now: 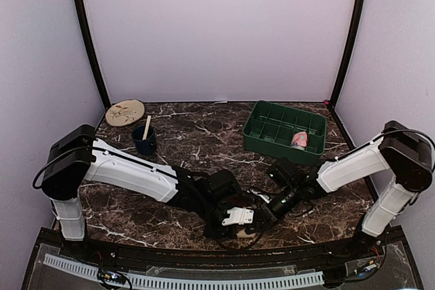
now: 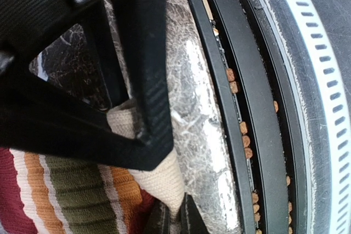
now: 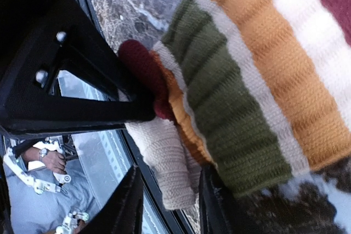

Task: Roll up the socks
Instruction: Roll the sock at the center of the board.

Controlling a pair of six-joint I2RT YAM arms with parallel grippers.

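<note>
1. The pink sock (image 1: 299,140) sits bundled in the near-right compartment of the tray (image 1: 272,146), at the far right of the table (image 1: 190,134); that 1 looks finished.
2. The striped sock (image 3: 247,80) lies at the middle of the near edge, partly folded. Its roll seems unfinished, so about half the task remains.
3. The left gripper (image 2: 164,184) is pinched almost closed on the striped sock's cream cuff.
4. The right gripper (image 3: 145,146) stands partly open, with the cuff between its jaws but unclamped.
5. The table is dark veined marble, with a cup (image 1: 144,139) and a disc (image 1: 125,112) near the far-left corner. Pale lilac walls and 2 black posts enclose it.
</note>
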